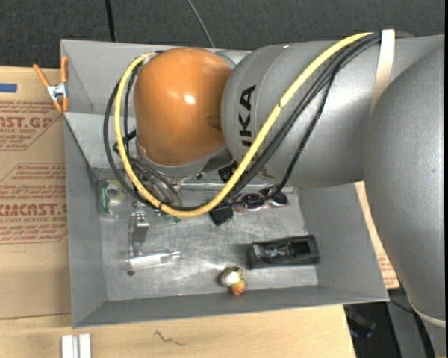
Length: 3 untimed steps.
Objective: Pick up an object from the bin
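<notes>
Clear strip (154,258), slim and glassy with a silvery sheen, lies flat on the floor of the bin (86,274) towards its front left, and of all the loose pieces it is the one I see nearest to the gripper (139,228). What I can make out of the gripper is a narrow bare-metal part poking down from under the wrist, just behind the strip's left end. Whether it touches the strip I cannot say, and I cannot tell whether it is released or clenched, since the wrist hides most of it.

Above it bulges the orange cover (181,107), smooth, glossy and rounded like a dome, with black and yellow cables (209,203) looping round it and sagging beneath. The arm's matte grey casing reaches in from the right.

On my screen the bin is dull grey sheet metal with sloping walls and a scuffed, faintly shiny floor. A black block (281,251), rectangular and flat, lies at the front right, well apart from the strip. Between the two, close to the front wall, sits a small ball (233,277), pale on top with an orange patch low on one side. By the left wall rests a small green-tinted piece (108,195), translucent. Under the arm, near the middle, I see a small black piece (221,215) and just beside it a dark wiry item (260,198) whose shape I cannot make out
</notes>
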Each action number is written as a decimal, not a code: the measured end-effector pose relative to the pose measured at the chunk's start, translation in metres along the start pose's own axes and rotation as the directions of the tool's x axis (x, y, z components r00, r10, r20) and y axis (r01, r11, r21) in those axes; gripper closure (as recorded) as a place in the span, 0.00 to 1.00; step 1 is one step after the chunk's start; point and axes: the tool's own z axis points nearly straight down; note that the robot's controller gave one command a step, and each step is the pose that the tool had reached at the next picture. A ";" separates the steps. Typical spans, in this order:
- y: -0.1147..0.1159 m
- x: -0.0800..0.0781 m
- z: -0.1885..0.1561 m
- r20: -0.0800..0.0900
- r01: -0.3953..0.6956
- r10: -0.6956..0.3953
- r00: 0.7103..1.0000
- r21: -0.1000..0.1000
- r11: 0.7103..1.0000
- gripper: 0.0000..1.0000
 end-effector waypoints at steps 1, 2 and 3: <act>-0.001 -0.002 -0.005 0.008 -0.002 0.002 1.000 -0.002 1.000 0.00; -0.018 0.011 0.050 0.010 0.113 -0.113 0.994 -0.001 0.994 0.00; -0.056 0.041 0.069 0.006 0.271 -0.271 0.963 0.001 0.963 0.00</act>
